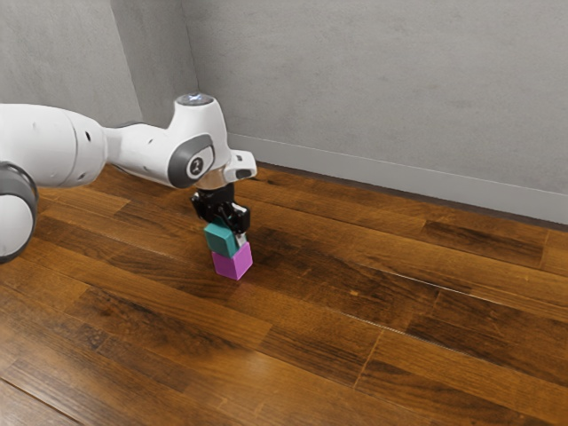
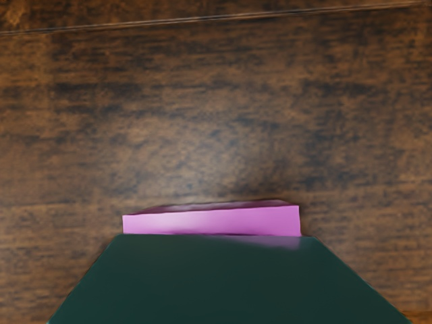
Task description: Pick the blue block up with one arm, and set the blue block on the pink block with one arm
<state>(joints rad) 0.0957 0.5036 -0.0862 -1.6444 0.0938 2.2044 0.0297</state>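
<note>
Wood floor [image 1: 399, 293], blue block [image 1: 219, 240] atop pink block [image 1: 232, 263], in end effector's [image 1: 225, 229] grip.

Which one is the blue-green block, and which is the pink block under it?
blue-green cube block [image 1: 220, 240], exterior view: on its camera-facing side.
pink cube block [image 1: 232, 263], exterior view: middle of its camera-facing side, just below the blue-green one.

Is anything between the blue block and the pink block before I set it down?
Nothing visible. The gripper holds the blue block directly over the pink block, their faces touching or nearly so, with just the wooden surface around them.
</note>
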